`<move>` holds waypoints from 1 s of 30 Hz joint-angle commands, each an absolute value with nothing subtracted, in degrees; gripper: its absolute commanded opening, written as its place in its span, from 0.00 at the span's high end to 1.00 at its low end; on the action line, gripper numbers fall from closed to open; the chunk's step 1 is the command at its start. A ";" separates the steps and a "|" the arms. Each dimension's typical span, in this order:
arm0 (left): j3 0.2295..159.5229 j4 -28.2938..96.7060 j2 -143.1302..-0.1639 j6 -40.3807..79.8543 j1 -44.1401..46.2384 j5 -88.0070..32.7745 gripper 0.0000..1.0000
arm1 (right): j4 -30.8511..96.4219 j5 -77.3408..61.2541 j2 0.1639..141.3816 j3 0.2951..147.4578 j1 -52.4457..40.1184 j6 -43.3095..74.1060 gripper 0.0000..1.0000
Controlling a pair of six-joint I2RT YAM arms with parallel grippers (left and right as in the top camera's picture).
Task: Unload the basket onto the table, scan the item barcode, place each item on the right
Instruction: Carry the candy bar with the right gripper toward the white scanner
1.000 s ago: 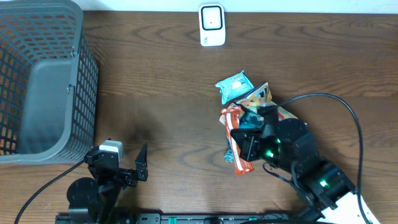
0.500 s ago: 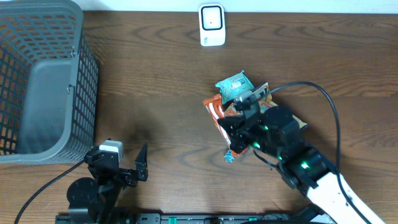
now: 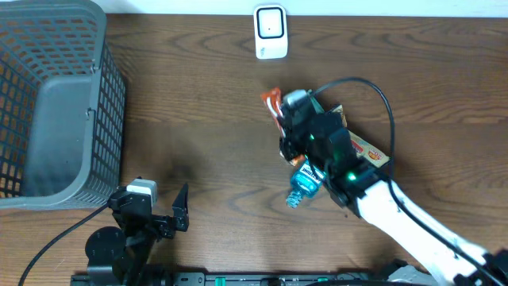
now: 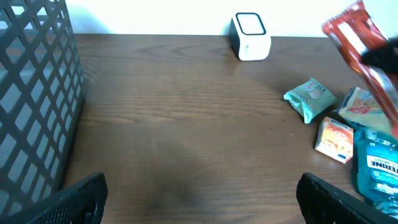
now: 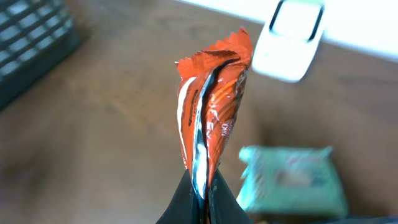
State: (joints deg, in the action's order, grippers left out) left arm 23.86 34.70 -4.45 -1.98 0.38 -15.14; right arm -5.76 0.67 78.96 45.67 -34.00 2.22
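Note:
My right gripper [image 5: 202, 186] is shut on the middle of a red-orange foil snack wrapper [image 5: 211, 99], one end of which stands upright above the jaws. From overhead, the wrapper [image 3: 272, 102] is held in the air over the table, below the white barcode scanner [image 3: 271, 32] and apart from it. The scanner [image 5: 291, 40] shows blurred behind the wrapper in the right wrist view. My left gripper [image 4: 202, 202] stays open well above the table at the near left, nothing between its fingers [image 4: 74, 199]. The wrapper [image 4: 357, 37] appears at the upper right of the left wrist view.
A grey mesh basket [image 3: 55, 103] fills the far left. A teal packet [image 4: 310, 98], a small orange packet [image 4: 336, 138] and a blue mouthwash bottle [image 3: 305, 181] lie beneath and beside the right arm.
The right arm has lifted the red-orange wrapper off the pile and carried it up and left toward the scanner. The blue bottle is now uncovered. The left arm has not moved.

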 commanded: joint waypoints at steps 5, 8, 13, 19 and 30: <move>24.38 34.72 -4.51 -2.76 0.12 -15.86 0.03 | -10.48 6.09 88.42 54.76 -34.24 -13.82 0.99; 24.38 34.72 -4.51 -2.74 0.12 -15.86 0.03 | -11.55 8.99 93.73 59.33 -34.22 -18.94 0.99; 24.38 34.72 -4.51 -2.76 0.12 -15.86 0.03 | -13.39 11.75 104.01 68.79 -34.13 -27.16 0.99; 24.38 34.72 -4.51 -2.76 0.12 -15.86 0.03 | -17.91 17.39 116.62 81.80 -32.84 -36.86 0.99; 24.38 34.72 -4.51 -2.76 0.12 -15.86 0.03 | -26.41 20.95 139.48 107.15 -29.02 -54.89 0.99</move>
State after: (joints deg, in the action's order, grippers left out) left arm 23.86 34.65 -4.47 -1.98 0.38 -15.14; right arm -24.49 18.52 135.17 101.82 -29.82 -45.76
